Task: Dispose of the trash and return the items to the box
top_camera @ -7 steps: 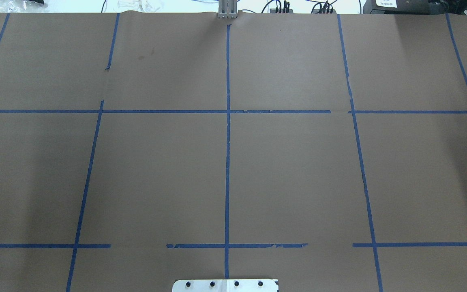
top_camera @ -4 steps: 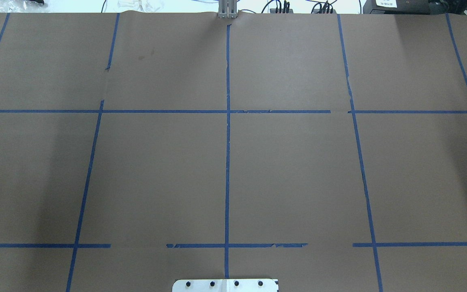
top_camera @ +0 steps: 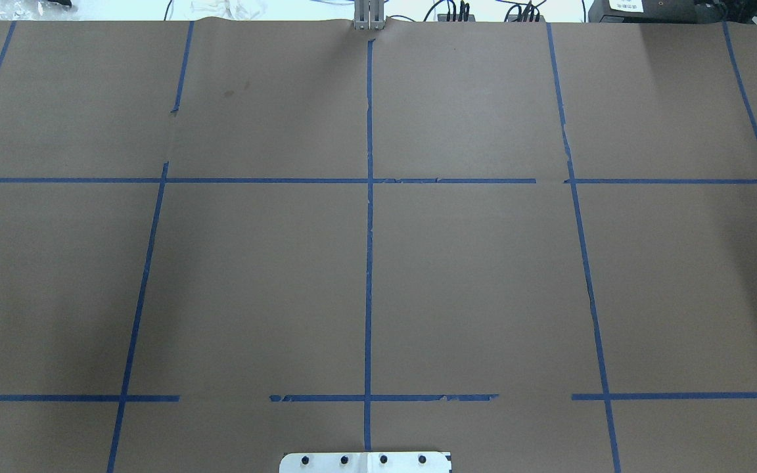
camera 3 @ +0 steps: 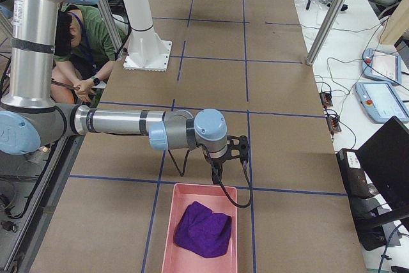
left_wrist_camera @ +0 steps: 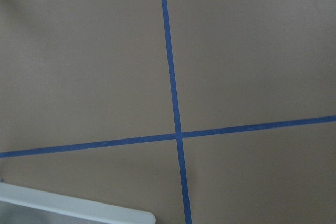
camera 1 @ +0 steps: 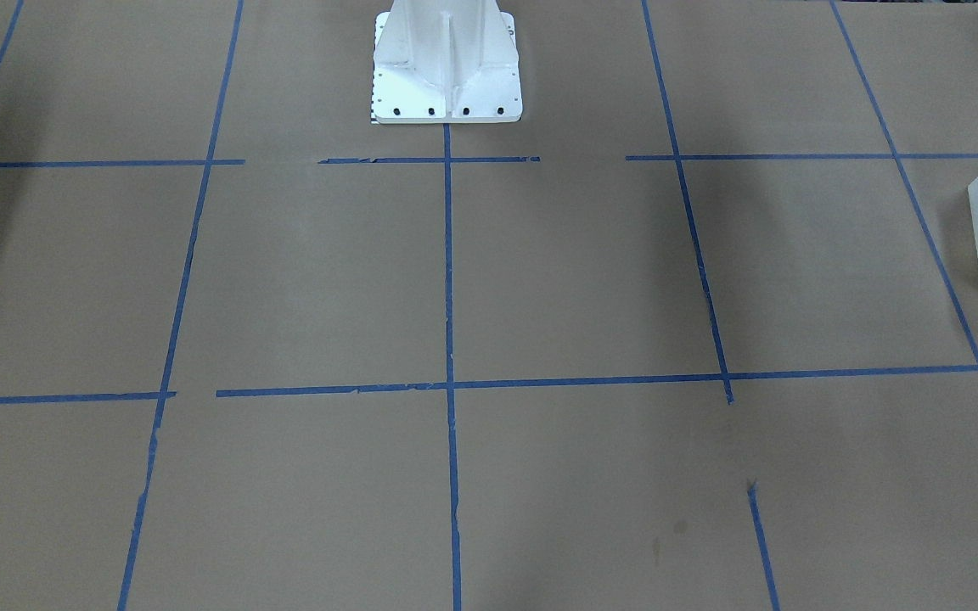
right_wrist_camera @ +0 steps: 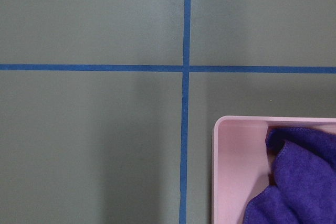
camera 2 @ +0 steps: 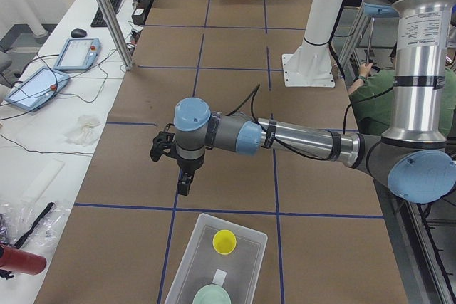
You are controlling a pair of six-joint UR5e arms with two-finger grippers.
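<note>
Papered table (top_camera: 483, 263), box (camera 2: 246, 268) at left end

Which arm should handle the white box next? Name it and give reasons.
Left, probably. The left gripper hangs near the box, which holds the cup and bowl. The right gripper is far off, by the pink tray.

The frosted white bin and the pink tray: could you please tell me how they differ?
The bin is translucent white; the tray is opaque pink. The bin holds a yellow cup and a green bowl; the tray holds a crumpled purple cloth. The bin sits at the robot's left end of the table, the tray at its right end. Both are open-topped rectangular containers.
</note>
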